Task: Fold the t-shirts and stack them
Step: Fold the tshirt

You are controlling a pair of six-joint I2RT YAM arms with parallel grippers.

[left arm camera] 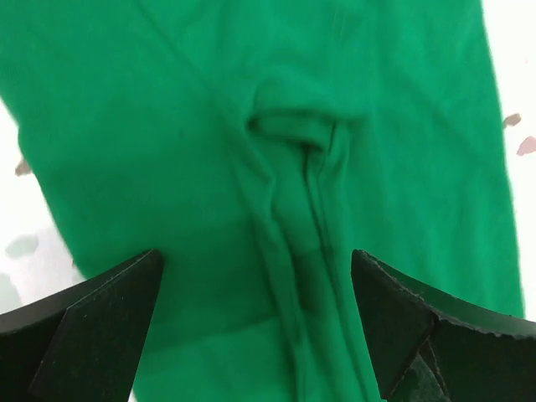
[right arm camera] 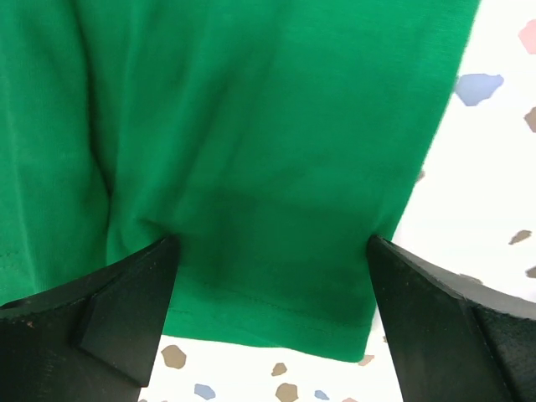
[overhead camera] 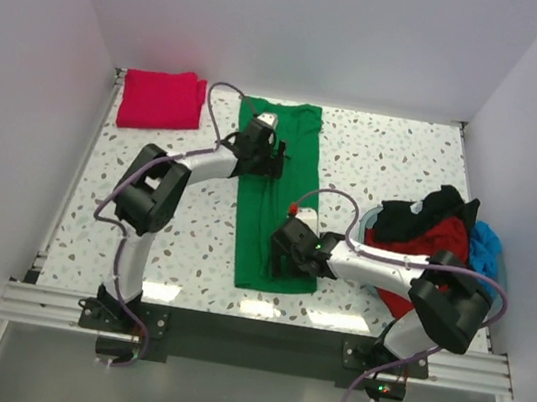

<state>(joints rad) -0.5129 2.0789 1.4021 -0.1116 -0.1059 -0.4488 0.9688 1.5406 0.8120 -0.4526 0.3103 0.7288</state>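
Observation:
A bright green t-shirt [overhead camera: 272, 212] lies in a long folded strip down the middle of the table. My left gripper [overhead camera: 273, 157] hovers open over its upper part, and a bunched ridge of green cloth [left arm camera: 293, 218] runs between the black fingers [left arm camera: 92, 318]. Over the shirt's lower right corner my right gripper [overhead camera: 286, 251] stands open, its fingers [right arm camera: 117, 310] straddling the hem [right arm camera: 276, 314]. A pinkish crimson t-shirt [overhead camera: 162, 99] lies folded at the back left. Dark red [overhead camera: 428, 247], black [overhead camera: 428, 213] and blue [overhead camera: 489, 249] shirts are heaped at the right.
The heap of shirts sits in a light-blue round basket [overhead camera: 371, 221] at the right edge. White walls close in the speckled table [overhead camera: 386, 158] on three sides. The arm bases stand on a metal rail [overhead camera: 248, 335] at the near edge.

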